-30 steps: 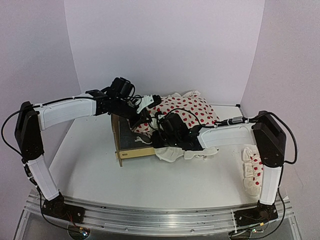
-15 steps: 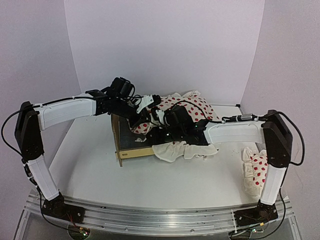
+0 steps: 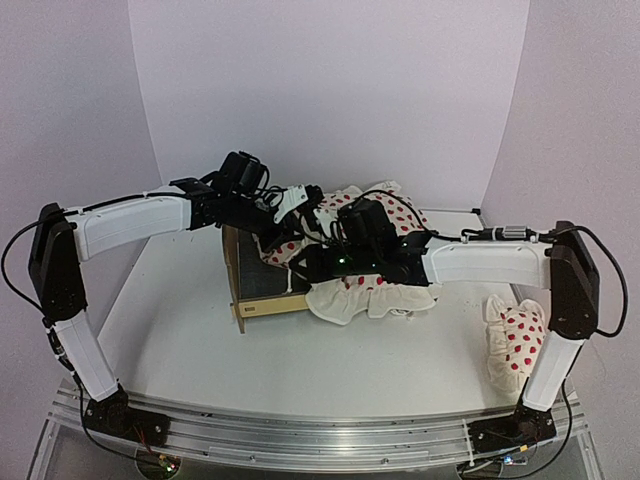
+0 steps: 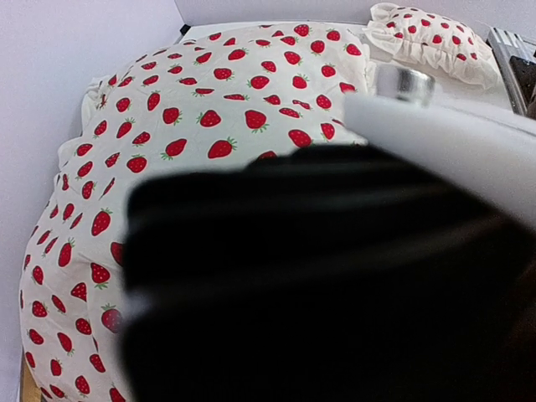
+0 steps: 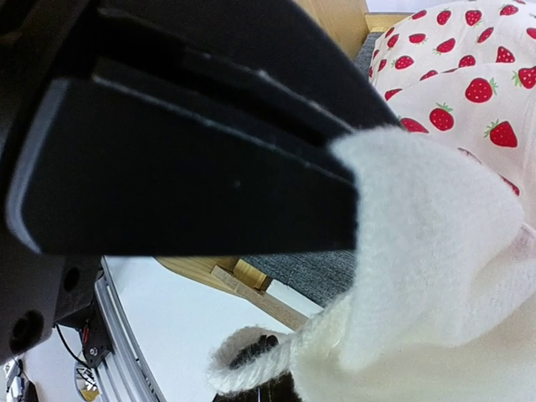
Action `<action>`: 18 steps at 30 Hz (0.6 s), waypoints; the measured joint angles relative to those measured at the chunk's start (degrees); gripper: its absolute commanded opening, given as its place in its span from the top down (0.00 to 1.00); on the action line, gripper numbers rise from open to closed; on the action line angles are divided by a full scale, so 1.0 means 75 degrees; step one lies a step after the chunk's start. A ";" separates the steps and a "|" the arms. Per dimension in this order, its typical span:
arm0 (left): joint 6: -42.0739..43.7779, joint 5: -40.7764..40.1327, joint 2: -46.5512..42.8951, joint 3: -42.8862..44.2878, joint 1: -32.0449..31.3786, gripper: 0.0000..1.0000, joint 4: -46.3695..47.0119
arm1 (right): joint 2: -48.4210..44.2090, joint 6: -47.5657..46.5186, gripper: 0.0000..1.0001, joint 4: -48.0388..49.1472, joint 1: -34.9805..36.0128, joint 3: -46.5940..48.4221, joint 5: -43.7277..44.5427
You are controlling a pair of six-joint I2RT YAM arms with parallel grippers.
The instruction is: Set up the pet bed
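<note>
The step in hand looks to be spreading the duvet (image 3: 365, 290) over the pet bed (image 3: 250, 290); to do it well, the right gripper (image 3: 305, 265) should be drawing its edge low and level towards the footboard (image 3: 272, 308), slowly enough that the light frame is not sliding with the cloth, and releasing only once the ruffle is lying past the grey base (image 5: 327, 272); much of the cloth is bunching at the far end, so the other arm will probably need to be steadying it there.

The right gripper is clenching a fold of the duvet's white fleecy underside; in the right wrist view its black finger (image 5: 193, 159) is pressing flat against the fabric, and the jaws appear nearly together with only cloth between them; the bed is lying just beneath this gripper and to its left, the grey base showing under the raised edge. The left gripper (image 3: 292, 203) is hanging at the left edge of the duvet; whether it is gripping or released I cannot tell, since a dark blurred mass is blocking its own camera; the pillow (image 3: 517, 337) is sitting well apart, back towards the right arm's base.
</note>
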 measured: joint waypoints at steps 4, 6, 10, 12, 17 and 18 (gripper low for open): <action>-0.0003 -0.0077 0.0000 -0.0001 0.0000 1.00 -0.0001 | 0.0126 -0.0202 1.00 0.0048 0.0007 0.0026 0.0222; -0.0003 -0.0146 0.0000 -0.0003 0.0000 1.00 0.0000 | 0.0219 -0.0294 1.00 0.0065 0.0013 0.0039 0.0352; -0.0003 -0.0277 0.0000 -0.0019 0.0003 1.00 0.0000 | 0.0492 -0.0393 1.00 0.0061 0.0017 0.0047 0.0557; -0.0003 -0.0319 0.0000 -0.0033 0.0003 1.00 0.0000 | 0.0627 -0.0397 1.00 0.0067 0.0017 0.0047 0.0596; -0.0003 -0.0431 0.0000 -0.0174 0.0045 1.00 -0.0067 | 0.0968 -0.0387 1.00 0.0080 0.0006 0.0112 0.0708; -0.0003 -0.0452 0.0000 -0.0188 0.0057 1.00 -0.0104 | 0.1030 -0.0385 1.00 0.0079 0.0006 0.0128 0.0733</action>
